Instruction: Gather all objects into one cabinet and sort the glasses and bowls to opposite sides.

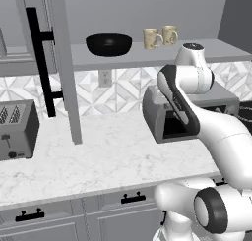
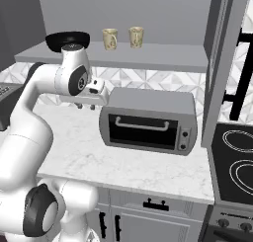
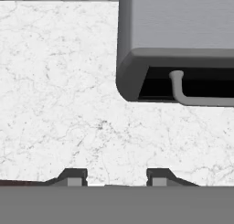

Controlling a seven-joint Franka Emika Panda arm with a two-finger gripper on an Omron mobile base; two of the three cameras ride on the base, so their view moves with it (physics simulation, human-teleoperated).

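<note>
My claw (image 3: 109, 179) hangs partly open with nothing in it, over the bare counter (image 3: 59, 90). The black bowl (image 1: 109, 44) sits on the cabinet shelf (image 1: 147, 57), two mugs (image 1: 160, 37) at its 3 o'clock. I think another mug needs finding next.

On the cabinet shelf (image 1: 147, 55), the bowl (image 1: 109, 44) sits left of two mugs (image 1: 160, 37); the toaster oven (image 2: 148, 120) stands on the table (image 1: 98, 161) below.

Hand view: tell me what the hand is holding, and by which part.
Nothing is held. The hand points down at bare marble counter beside the toaster oven, its fingertips apart with only counter between them.
</note>
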